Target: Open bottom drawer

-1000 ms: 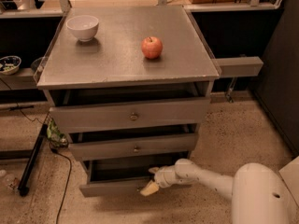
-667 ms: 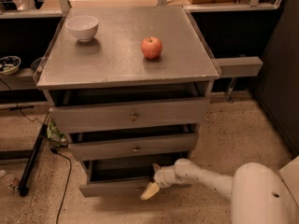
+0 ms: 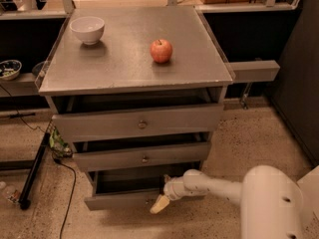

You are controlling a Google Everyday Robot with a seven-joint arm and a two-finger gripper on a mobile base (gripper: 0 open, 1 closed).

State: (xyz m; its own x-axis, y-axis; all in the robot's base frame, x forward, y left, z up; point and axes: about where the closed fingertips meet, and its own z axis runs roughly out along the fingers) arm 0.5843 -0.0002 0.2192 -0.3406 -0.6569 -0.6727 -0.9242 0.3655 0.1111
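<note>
The bottom drawer [image 3: 117, 201] is the lowest grey front of the three-drawer cabinet, standing pulled out with a dark gap above it. Its centre knob is hidden behind my gripper [image 3: 160, 203], which sits at the middle of that drawer front, its cream fingers [image 3: 160, 204] pointing down and left. My white arm [image 3: 214, 187] reaches in from the lower right. The middle drawer [image 3: 142, 156] and top drawer [image 3: 138, 122] above also stand slightly out.
On the cabinet's grey top [image 3: 124, 68] are a white bowl [image 3: 87, 29] at back left and a red apple [image 3: 161, 51] near the middle. A black pole [image 3: 32, 173] and cable lie on the floor at left. A grey shelf [image 3: 251, 71] juts out at right.
The gripper has stayed in place at the bottom drawer's front. The drawer looks about as far out as before.
</note>
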